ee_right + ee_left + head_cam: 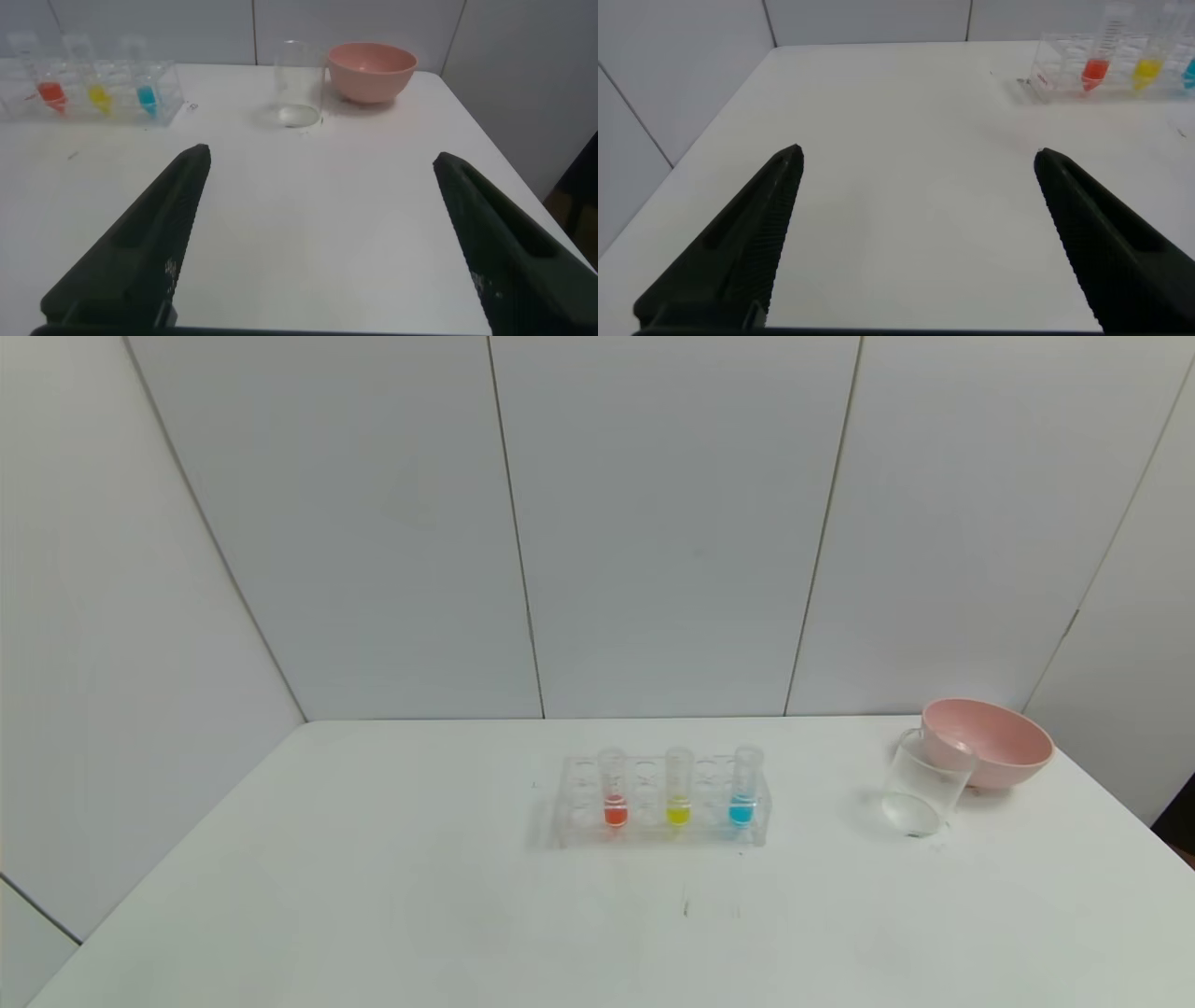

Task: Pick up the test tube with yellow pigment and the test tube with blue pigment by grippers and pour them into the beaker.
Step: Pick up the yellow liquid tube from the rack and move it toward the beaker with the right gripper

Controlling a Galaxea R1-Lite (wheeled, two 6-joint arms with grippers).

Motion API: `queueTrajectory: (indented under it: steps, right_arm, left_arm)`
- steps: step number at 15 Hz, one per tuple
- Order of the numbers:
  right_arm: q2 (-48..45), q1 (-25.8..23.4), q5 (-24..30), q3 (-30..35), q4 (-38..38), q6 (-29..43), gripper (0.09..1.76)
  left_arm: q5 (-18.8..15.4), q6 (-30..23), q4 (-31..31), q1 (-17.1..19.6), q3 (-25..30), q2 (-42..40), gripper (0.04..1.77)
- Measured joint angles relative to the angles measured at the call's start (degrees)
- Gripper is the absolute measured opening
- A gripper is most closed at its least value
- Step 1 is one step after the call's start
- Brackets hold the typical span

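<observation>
The test tube with yellow pigment (678, 786) and the test tube with blue pigment (743, 786) stand upright in a clear rack (569, 821) at the table's middle, beside an orange-red tube (613, 789). The clear beaker (922, 786) stands to the right, against a pink bowl. Neither arm shows in the head view. My left gripper (917, 154) is open and empty over bare table, with the rack far off; the yellow tube shows in that view (1147, 67). My right gripper (320, 154) is open and empty, with the beaker (299, 84), yellow tube (96, 93) and blue tube (146, 94) beyond it.
A pink bowl (999, 739) sits at the back right, touching the beaker, and shows in the right wrist view (372, 70). The white table (373, 896) meets grey wall panels behind. The table's right edge lies just beyond the bowl.
</observation>
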Motion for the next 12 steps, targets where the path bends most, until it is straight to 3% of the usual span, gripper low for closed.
queueTrajectory:
  steps: [5, 12]
  right_arm:
    - [13.6, 0.6, 0.0, -5.2, -7.3, 0.4, 1.71]
    - [48.2, 0.0, -0.8, -6.1, -37.9, -0.6, 1.71]
  left_arm:
    - [0.0, 0.0, 0.0, 0.0, 0.0, 0.0, 1.76]
    - [0.0, 0.0, 0.0, 0.0, 0.0, 0.0, 1.76]
